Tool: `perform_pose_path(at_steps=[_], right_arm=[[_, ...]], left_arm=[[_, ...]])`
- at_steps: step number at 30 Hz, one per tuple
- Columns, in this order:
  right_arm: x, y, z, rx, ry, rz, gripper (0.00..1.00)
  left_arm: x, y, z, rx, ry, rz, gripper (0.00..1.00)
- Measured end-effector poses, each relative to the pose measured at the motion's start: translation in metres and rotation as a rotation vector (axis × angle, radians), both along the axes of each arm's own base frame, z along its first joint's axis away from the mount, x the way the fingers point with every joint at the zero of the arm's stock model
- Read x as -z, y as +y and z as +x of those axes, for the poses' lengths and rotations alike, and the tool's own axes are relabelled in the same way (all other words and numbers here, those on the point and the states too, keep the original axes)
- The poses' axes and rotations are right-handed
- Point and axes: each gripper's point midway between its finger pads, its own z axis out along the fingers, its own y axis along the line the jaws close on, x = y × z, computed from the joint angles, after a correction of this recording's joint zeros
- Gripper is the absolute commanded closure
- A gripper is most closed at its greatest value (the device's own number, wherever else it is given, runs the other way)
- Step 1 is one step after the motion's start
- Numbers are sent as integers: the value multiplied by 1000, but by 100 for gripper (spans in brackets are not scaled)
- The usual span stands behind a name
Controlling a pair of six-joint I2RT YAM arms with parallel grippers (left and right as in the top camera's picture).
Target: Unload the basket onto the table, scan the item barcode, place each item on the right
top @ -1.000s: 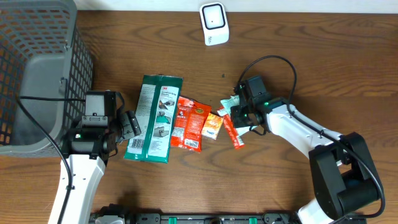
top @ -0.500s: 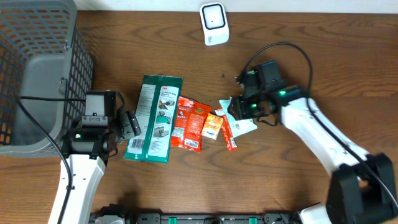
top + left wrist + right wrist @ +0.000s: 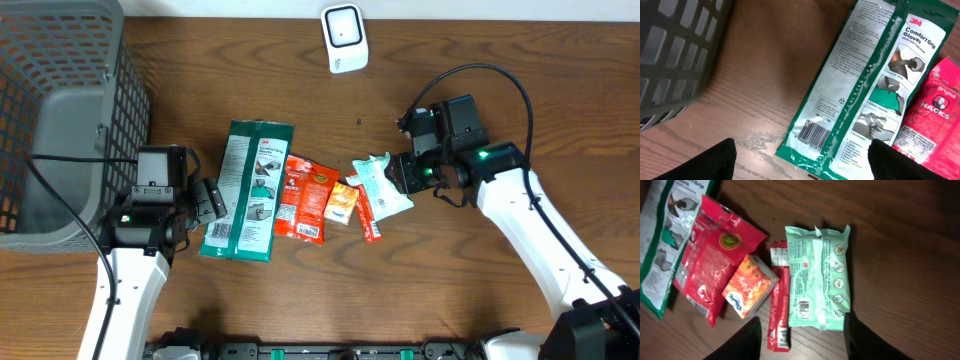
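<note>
A mint-green packet (image 3: 820,277) lies flat on the table, its barcode (image 3: 803,309) facing up. My right gripper (image 3: 802,345) hovers open just off its near end, gripping nothing; overhead the gripper (image 3: 405,172) sits at the right edge of the packet (image 3: 385,187). A thin red stick pack (image 3: 777,297), an orange pack (image 3: 747,286) and a red Hacks bag (image 3: 710,262) lie to its left. My left gripper (image 3: 802,167) is open over the lower corner of a green 3M glove pack (image 3: 865,85), beside that pack's barcode (image 3: 812,136). The white scanner (image 3: 343,38) stands at the back.
A grey mesh basket (image 3: 60,110) fills the left side of the table, close to my left arm (image 3: 150,210). The items form a row across the middle. Bare wood lies between the scanner and the items.
My right gripper has opened and let go of the mint-green packet, then drawn back to the right. The packet now lies flat. The left arm has not moved.
</note>
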Motion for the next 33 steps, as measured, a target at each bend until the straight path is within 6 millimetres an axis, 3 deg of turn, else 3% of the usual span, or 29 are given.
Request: perform_pose_path(at_steps=[6, 11, 14, 24, 28, 33], right_arm=[[4, -15, 1, -22, 93, -25, 46], [-17, -17, 17, -67, 150, -46, 39], [-16, -13, 31, -101, 149, -52, 37], [72, -12, 38, -138, 333, -91, 44], [87, -12, 36, -142, 369, -97, 44], [90, -12, 38, -145, 363, -97, 46]], left_arm=[[0, 0, 0, 0, 0, 0, 15], [0, 0, 1, 0, -3, 0, 15], [0, 0, 1, -1, -3, 0, 15], [0, 0, 1, 0, -3, 0, 15], [0, 0, 1, 0, -3, 0, 15], [0, 0, 1, 0, -3, 0, 15]])
